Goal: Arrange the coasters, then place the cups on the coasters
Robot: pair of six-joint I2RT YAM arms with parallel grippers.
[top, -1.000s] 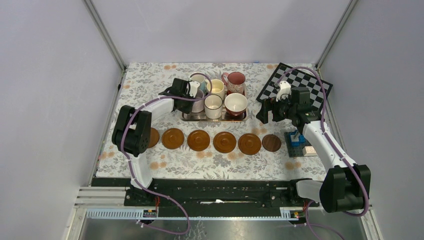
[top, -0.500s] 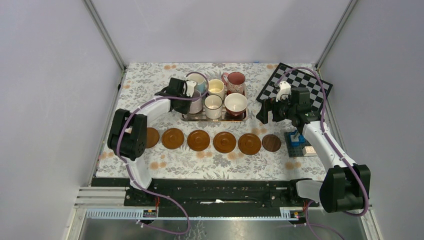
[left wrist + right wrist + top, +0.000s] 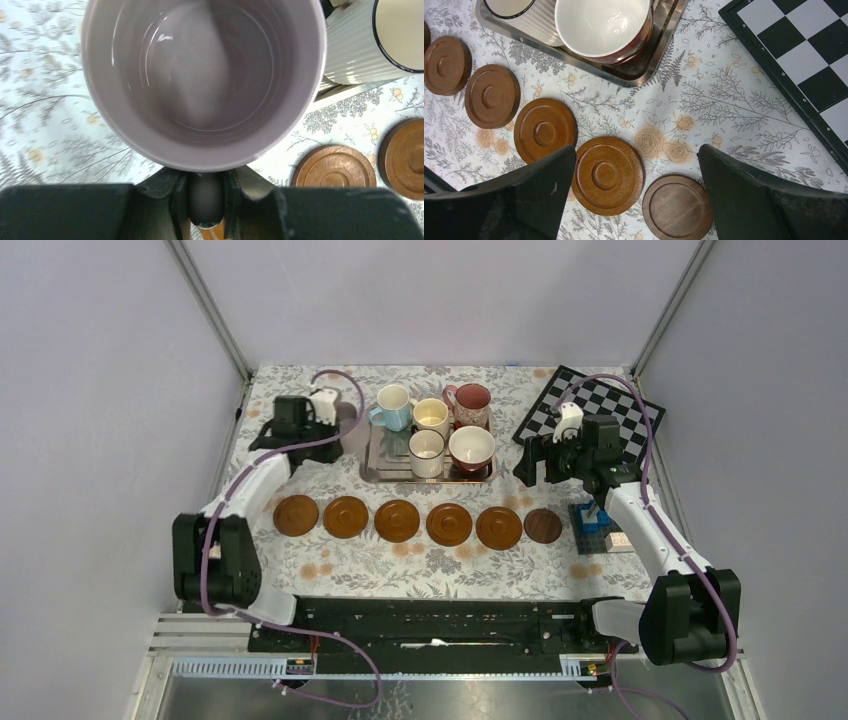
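Note:
Six brown coasters lie in a row across the table, from the leftmost [image 3: 296, 515] to the darker, smaller one [image 3: 543, 526] at the right end. My left gripper [image 3: 206, 182] is shut on the handle of a pale lilac-grey cup [image 3: 200, 75], held upright left of the tray and over the cloth behind the row's left end. Several cups stand on the tray: light blue [image 3: 393, 405], cream [image 3: 432, 418], pink [image 3: 472, 400], white ribbed [image 3: 427, 450], dark red with white inside [image 3: 471, 448]. My right gripper [image 3: 636, 160] hangs open and empty above the cloth behind the right-end coasters [image 3: 607, 176].
The silver tray [image 3: 380, 473] sits at the back centre. A chessboard [image 3: 592, 418] lies at the back right, and blue toy bricks [image 3: 595, 518] stand by the right arm. Frame posts and walls close in the table's sides and back.
My left arm has carried the lilac-grey cup off the tray and swung it left, over the back-left part of the cloth. The right arm has not moved.

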